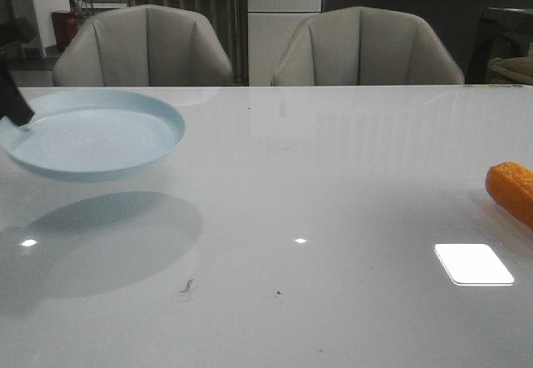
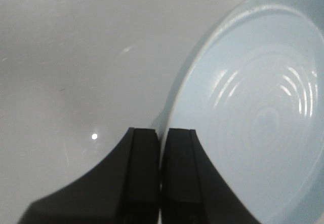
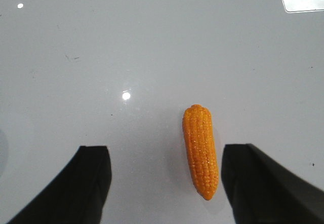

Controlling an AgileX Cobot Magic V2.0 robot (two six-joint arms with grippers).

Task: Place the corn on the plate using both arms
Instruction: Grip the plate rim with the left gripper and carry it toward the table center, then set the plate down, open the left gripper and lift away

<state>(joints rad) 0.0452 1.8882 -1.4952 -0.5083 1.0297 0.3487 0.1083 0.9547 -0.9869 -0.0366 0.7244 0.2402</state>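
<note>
Front view cuts things short: only a stub of the corn [image 1: 512,190] pokes in at the table's [image 1: 333,176] right edge, and just a dark tip of the left gripper [image 1: 17,111] shows at the plate's [image 1: 92,131] rim. The plate hangs above the table, its shadow below it. The left wrist view shows the fingers [image 2: 144,168] pinched tight on the plate's [image 2: 253,107] edge. The right wrist view reveals the whole cob [image 3: 201,150] lying flat, between the right gripper's [image 3: 164,176] wide-spread fingers, untouched.
</note>
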